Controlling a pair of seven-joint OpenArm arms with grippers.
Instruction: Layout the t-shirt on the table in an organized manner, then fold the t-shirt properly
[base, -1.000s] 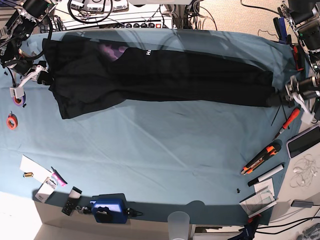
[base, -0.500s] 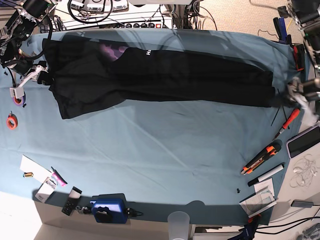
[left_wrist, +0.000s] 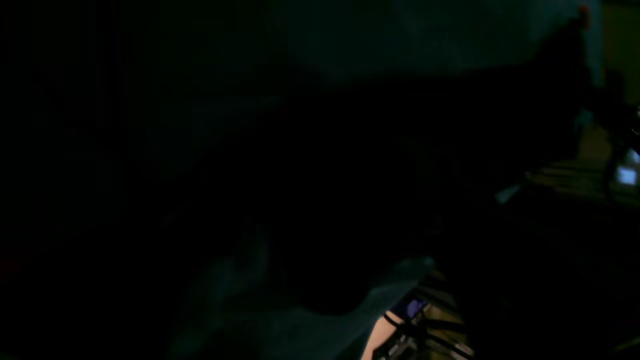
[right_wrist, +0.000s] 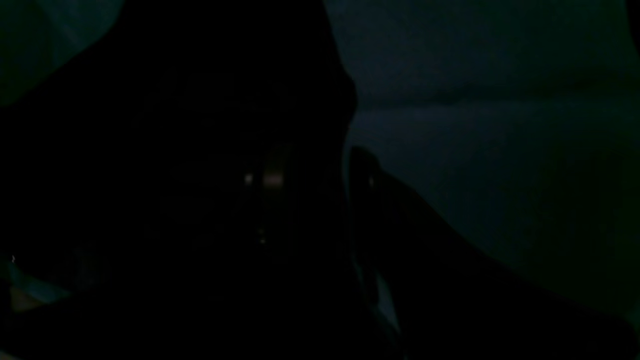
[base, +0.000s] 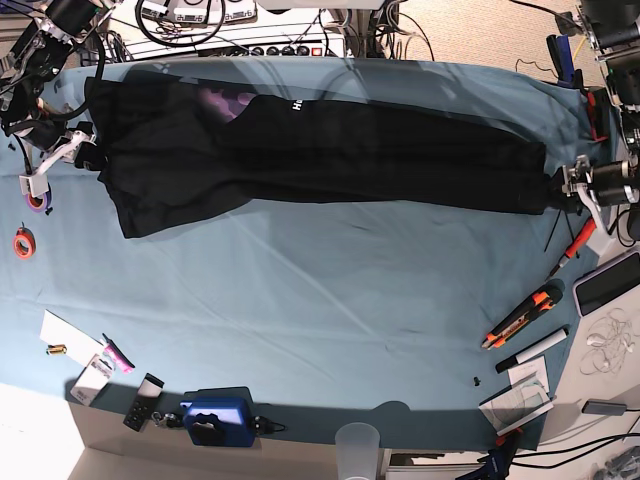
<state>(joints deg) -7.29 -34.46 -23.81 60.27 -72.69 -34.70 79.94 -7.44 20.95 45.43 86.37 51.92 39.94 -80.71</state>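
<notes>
Two arms, one black t-shirt (base: 320, 155) stretched long across the far side of the teal counter (base: 320, 300).

The left gripper (base: 583, 183) sits at the shirt's hem end on the base view's right. A second ago it pinched that hem; now it has shifted slightly, though whether its fingers have released I cannot tell. The right gripper (base: 72, 150) stays at the sleeve end, fingers part open. If the hem is free, stretching is likely done and smoothing comes next.

Dark t-shirt (left_wrist: 350, 200) over table (left_wrist: 300, 330).
</notes>
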